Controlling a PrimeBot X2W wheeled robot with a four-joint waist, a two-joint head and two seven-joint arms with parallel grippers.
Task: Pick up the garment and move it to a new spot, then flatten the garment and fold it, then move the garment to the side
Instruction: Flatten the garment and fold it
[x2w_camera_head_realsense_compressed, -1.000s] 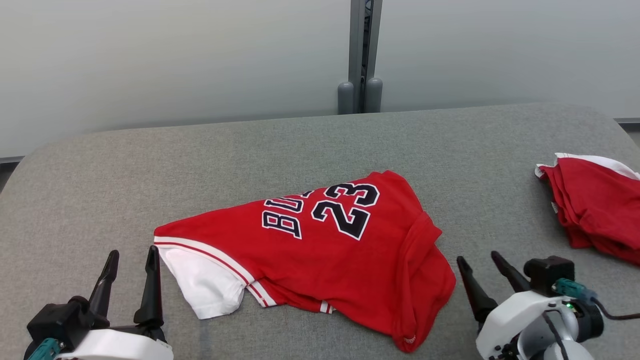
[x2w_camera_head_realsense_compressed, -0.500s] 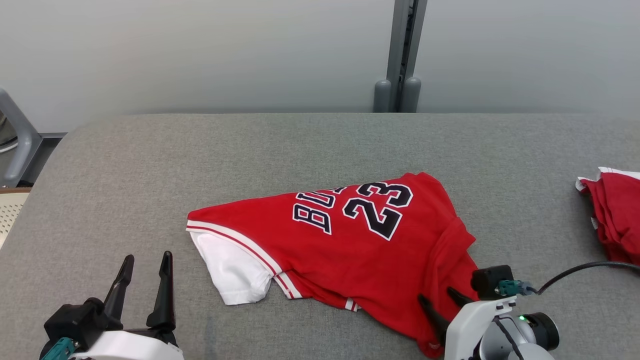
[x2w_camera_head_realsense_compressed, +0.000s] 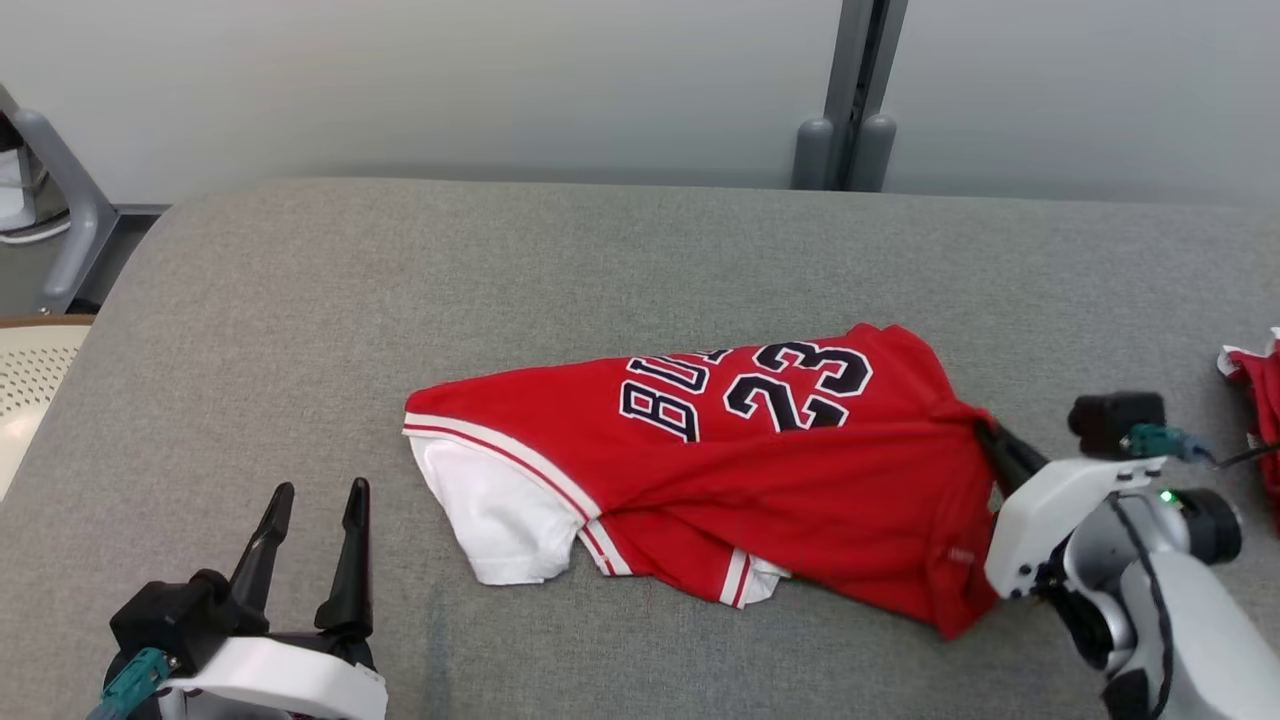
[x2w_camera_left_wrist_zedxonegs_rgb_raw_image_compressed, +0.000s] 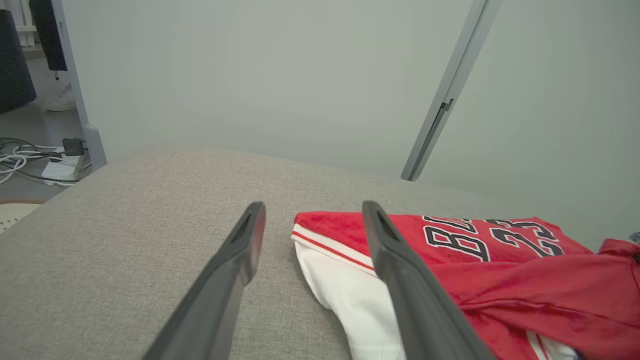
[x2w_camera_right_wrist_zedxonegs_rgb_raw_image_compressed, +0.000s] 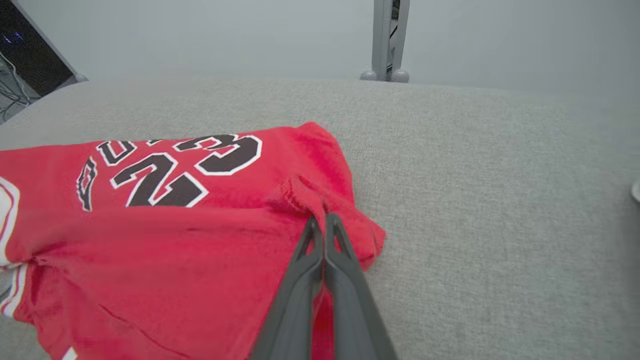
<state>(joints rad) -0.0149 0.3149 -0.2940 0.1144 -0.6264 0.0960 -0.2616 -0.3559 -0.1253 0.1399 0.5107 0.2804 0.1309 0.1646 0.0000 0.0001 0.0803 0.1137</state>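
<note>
At the right end effector (x2w_camera_right_wrist_zedxonegs_rgb_raw_image_compressed: 324, 217), fingers pressed together, pinching a bunched fold at the right edge of the garment (x2w_camera_right_wrist_zedxonegs_rgb_raw_image_compressed: 200, 250). The right wrist view gives the pinch plainly, with cloth puckered at the tips. At the left end effector (x2w_camera_head_realsense_compressed: 320, 490), fingers spread wide, nothing held, near the white panel but apart from it. The head view adds a second red pile (x2w_camera_head_realsense_compressed: 1255, 400) at the far right of the grey surface (x2w_camera_head_realsense_compressed: 500, 300). The left wrist view adds cables (x2w_camera_left_wrist_zedxonegs_rgb_raw_image_compressed: 30, 160) on the floor. Garment is a red jersey with a dark, white-edged "23" and striped trim. It lies crumpled mid-surface, its right side drawn into tight creases.
</note>
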